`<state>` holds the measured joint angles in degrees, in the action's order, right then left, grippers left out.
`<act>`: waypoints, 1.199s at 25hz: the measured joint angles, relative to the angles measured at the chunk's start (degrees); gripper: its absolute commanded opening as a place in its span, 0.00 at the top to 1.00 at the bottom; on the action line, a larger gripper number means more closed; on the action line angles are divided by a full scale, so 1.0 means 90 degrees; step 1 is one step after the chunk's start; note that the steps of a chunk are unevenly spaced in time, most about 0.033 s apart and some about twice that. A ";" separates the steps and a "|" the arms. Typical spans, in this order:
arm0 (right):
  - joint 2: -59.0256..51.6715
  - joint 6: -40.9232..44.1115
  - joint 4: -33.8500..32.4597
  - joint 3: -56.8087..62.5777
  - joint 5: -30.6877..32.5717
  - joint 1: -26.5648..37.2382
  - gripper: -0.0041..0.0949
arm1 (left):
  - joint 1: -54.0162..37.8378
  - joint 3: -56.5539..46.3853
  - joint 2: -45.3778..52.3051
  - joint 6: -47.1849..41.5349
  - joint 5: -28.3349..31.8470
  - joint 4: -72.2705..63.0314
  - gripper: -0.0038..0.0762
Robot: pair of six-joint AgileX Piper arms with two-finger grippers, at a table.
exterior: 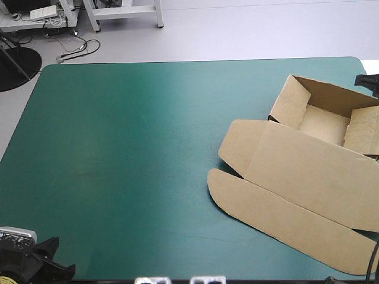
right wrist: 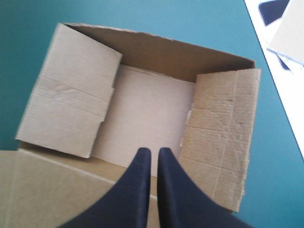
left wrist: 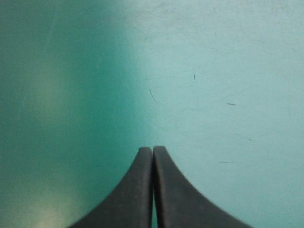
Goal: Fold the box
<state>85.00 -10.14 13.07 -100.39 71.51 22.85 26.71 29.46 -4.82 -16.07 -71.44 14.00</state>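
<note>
Pointing toward open box (right wrist: 142, 109) tray: right end effector (right wrist: 153, 151).

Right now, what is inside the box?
Only its bare brown floor shows inside the box; nothing lies on it. Two side flaps lean inward and cover the floor's ends.

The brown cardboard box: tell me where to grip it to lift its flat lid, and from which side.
Probably the lid's outer flap, the long strip with rounded ends, of the brown board box. It lies flat, free-edged, facing the teal-green cover, so come in low from the table's near-left side; the walled tray blocks the far side.
</note>
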 measured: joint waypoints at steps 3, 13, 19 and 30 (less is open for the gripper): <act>-0.0908 -0.0217 0.0370 0.0584 0.0008 0.0000 0.97 | 0.0000 0.0000 0.0000 0.0305 0.0088 0.0015 0.96; -0.4043 -0.0966 0.0545 0.4657 -0.0852 -0.0457 0.97 | 0.0000 0.0000 0.0000 0.0602 0.0383 0.0142 0.96; -0.5502 -0.1092 0.0450 0.6658 -0.1416 -0.1073 0.97 | 0.0000 0.0000 0.0000 0.0835 0.0434 0.0142 0.96; -0.6371 -0.1444 0.0389 0.8018 -0.1953 -0.1523 0.97 | 0.0000 -0.0110 0.0000 0.0857 0.0600 0.0106 0.96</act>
<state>27.66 -23.13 16.57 -28.23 53.94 9.14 26.71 28.47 -4.82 -8.36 -66.04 14.96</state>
